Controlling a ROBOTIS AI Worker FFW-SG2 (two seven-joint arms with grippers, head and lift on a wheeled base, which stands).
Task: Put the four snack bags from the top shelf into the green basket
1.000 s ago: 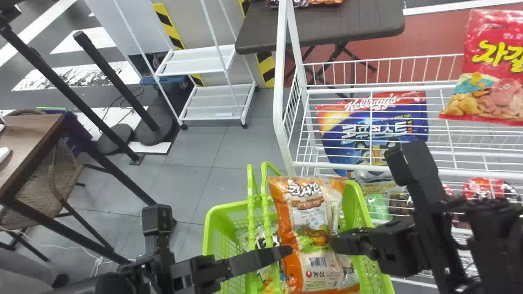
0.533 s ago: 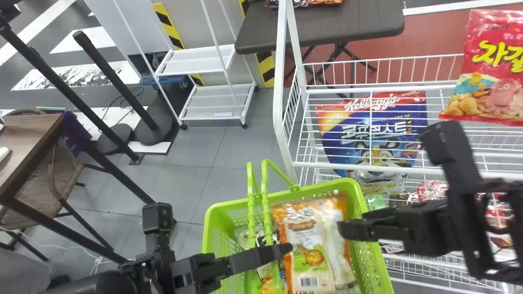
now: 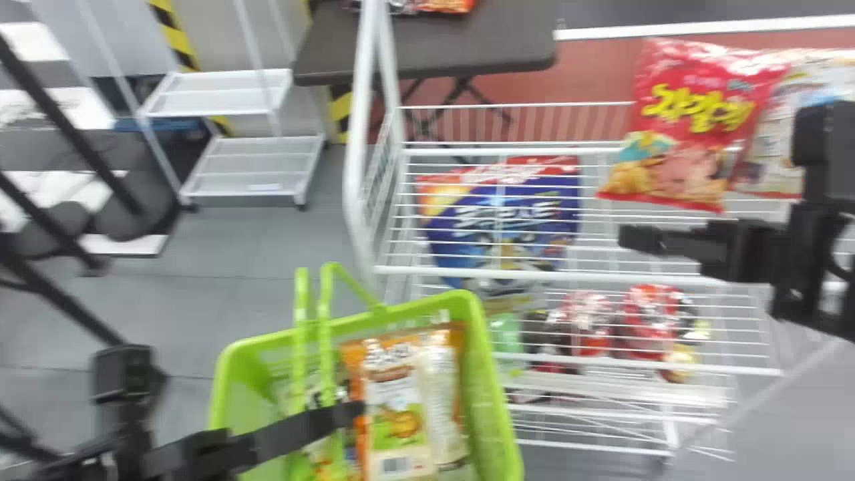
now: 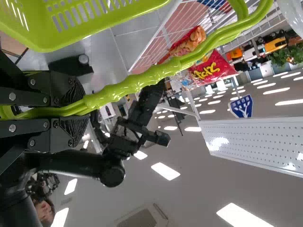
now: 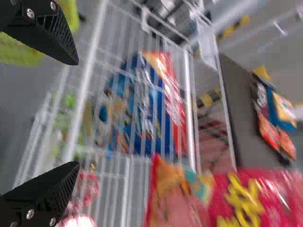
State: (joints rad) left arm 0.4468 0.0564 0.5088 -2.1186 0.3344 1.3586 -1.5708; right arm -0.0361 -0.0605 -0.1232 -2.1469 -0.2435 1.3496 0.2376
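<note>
two bags (image 3: 691, 127) sit on the top shelf (image 3: 467, 272).

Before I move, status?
Left gripper shut on green handles. Right gripper open, empty. Red snack bag on top shelf. Handles rise over basket.

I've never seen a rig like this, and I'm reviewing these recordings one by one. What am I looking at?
This is a two-armed robot working beside a white wire rack. The head view looks forward and down from its head; each wrist view comes from a camera on that arm and is turned on its side. The left fingers are closed around the handles of a green basket, in which an orange-and-white bag lies. The right fingers are spread apart and hold nothing. On the rack's top shelf are a red snack bag and, beside it, a paler bag. A blue bag shows lower down, through the wires.
</note>
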